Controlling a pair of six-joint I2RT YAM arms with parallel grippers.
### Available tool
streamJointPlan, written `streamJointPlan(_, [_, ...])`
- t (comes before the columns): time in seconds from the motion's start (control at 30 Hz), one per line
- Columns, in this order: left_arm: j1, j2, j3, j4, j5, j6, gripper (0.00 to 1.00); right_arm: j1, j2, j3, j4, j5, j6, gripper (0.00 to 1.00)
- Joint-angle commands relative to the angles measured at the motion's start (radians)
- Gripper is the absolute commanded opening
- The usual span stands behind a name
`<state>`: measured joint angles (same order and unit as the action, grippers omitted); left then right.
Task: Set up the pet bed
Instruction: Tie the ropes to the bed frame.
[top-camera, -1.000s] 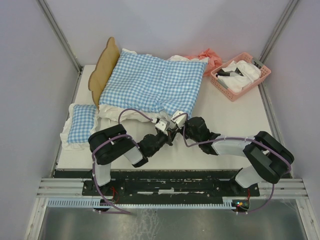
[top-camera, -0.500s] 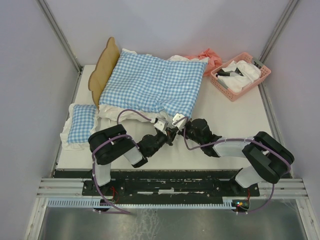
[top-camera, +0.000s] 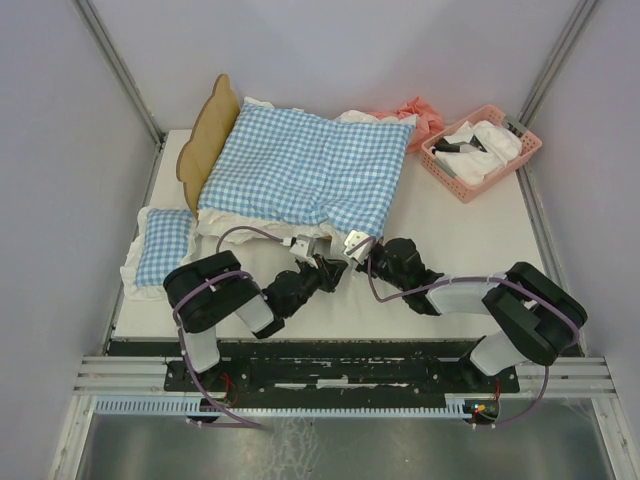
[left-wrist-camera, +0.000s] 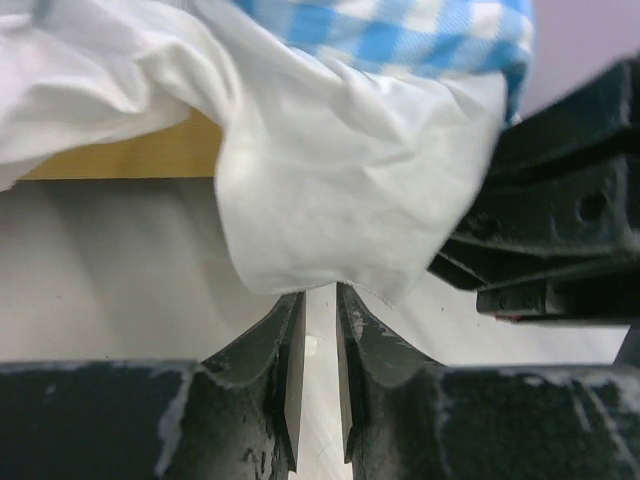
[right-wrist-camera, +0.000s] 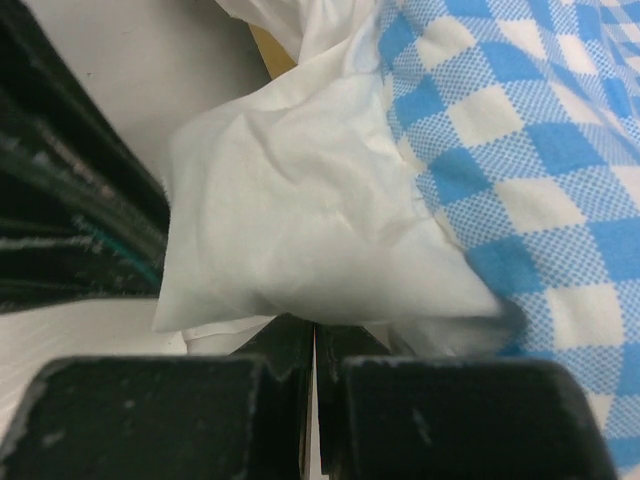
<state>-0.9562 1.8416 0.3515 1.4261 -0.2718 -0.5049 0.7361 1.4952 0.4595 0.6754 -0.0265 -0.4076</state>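
Observation:
The pet bed shows its light-wood wavy headboard (top-camera: 208, 128) at the back left, and a strip of its side rail (left-wrist-camera: 130, 160) appears in the left wrist view. The blue-and-white checked cushion (top-camera: 310, 170) lies over the frame and hides the base. Its white frill (left-wrist-camera: 340, 200) hangs over the near edge. My left gripper (top-camera: 303, 247) (left-wrist-camera: 320, 292) sits just under that frill, jaws slightly open, nothing between them. My right gripper (top-camera: 357, 243) (right-wrist-camera: 315, 325) is beside it, shut on the frill (right-wrist-camera: 300, 230) at the cushion's near corner.
A small checked pillow (top-camera: 160, 245) lies on the table left of the bed. A pink basket (top-camera: 500, 165) with white items stands at the back right, a pink cloth (top-camera: 415, 112) bunched beside it. White table (top-camera: 470, 235) extends right of the cushion.
The left gripper has opened and let go of the frill, and its arm has shifted a little left. The right gripper stays shut at the cushion corner.

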Motion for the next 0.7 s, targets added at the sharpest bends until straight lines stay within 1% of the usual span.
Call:
streamJointPlan(0.0, [0.063,-0.048,0.045,-0.090,0.041,-0.206,0.24,-0.007,0.007,-0.005,0.052,-0.016,-0.022,0.02])
streamJointPlan(0.1, [0.072,-0.047,0.051,-0.058,0.082,-0.199,0.24,-0.006,0.011,-0.008,0.051,-0.032,-0.032,0.02])
streamJointPlan(0.33, [0.073,-0.056,0.053,0.004,0.089,-0.156,0.31,-0.007,0.016,-0.012,0.056,-0.085,-0.085,0.02])
streamJointPlan(0.67, [0.082,-0.053,0.060,0.000,0.116,-0.119,0.33,-0.007,0.020,-0.004,0.047,-0.102,-0.112,0.02])
